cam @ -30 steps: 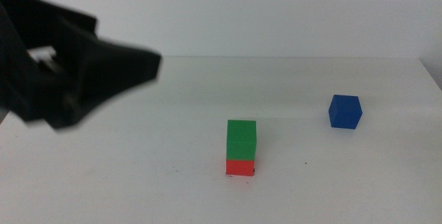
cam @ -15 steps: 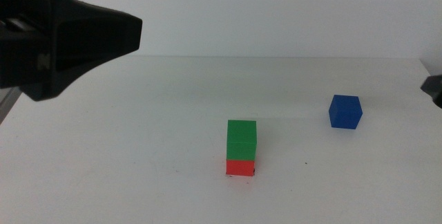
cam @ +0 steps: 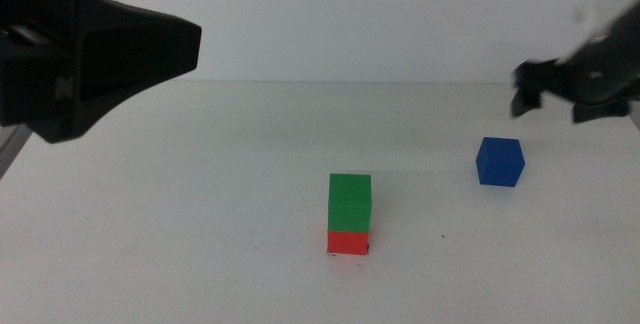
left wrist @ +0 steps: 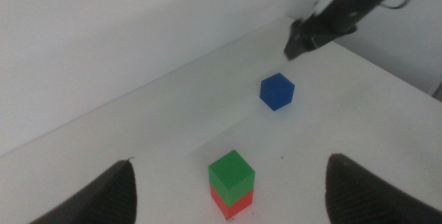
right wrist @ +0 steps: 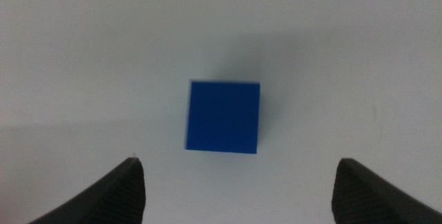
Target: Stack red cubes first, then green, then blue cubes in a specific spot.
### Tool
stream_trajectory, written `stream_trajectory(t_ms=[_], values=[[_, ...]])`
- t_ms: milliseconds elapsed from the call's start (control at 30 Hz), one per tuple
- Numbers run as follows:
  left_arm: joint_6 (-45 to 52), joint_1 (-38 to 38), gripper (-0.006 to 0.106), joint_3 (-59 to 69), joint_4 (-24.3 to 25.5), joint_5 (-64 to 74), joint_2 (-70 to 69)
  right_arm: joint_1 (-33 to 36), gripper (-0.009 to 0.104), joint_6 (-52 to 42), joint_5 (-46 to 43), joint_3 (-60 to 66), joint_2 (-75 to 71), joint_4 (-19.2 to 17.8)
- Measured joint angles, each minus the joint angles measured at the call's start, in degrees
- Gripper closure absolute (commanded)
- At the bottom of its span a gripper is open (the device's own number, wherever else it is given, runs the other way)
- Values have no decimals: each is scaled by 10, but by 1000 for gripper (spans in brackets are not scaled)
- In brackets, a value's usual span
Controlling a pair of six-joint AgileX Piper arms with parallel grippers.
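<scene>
Right end effector (cam: 556,104) hangs above the small matte dark-blue cube (cam: 499,161), jaws spread wide, that cube alone on the white tabletop (cam: 200,224) well apart from the green-on-red cube stack (cam: 349,214), so it should drop straight, straddle the blue cube squarely and close gently.

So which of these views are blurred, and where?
Middle view: the right gripper is motion-smeared, while the blue cube and green cube stay sharp. Left wrist view: that gripper is smeared too. Right wrist view: soft throughout, with jaws dark and unfocused.
</scene>
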Motion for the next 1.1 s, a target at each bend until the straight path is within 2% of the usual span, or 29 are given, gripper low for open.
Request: stream_trajectory(t_ms=[133,300,367,467,533,600,667,767,900,1100], values=[[0,0,7,0,0,3,0,31,7,44,70,-82,105,-61],[0,0,7,0,2,4,0,40,8,58,79,-119,176,-68],[0,0,7,0,4,4,0,41,15,60,75,-122,193,-69],[0,0,7,0,9,4,0,42,49,62,60,-123,214,-69],[0,0,7,0,12,4,0,43,79,65,54,-124,219,-69],[0,0,7,0,12,4,0,43,97,67,54,-124,218,-72],[0,0,7,0,12,4,0,47,96,85,66,-124,212,-88],[0,0,7,0,12,11,0,69,95,121,95,-124,177,-134],[-15,0,7,0,12,41,0,137,95,183,129,-123,100,-174],[-13,0,7,0,18,62,0,267,95,293,171,-116,47,-187]])
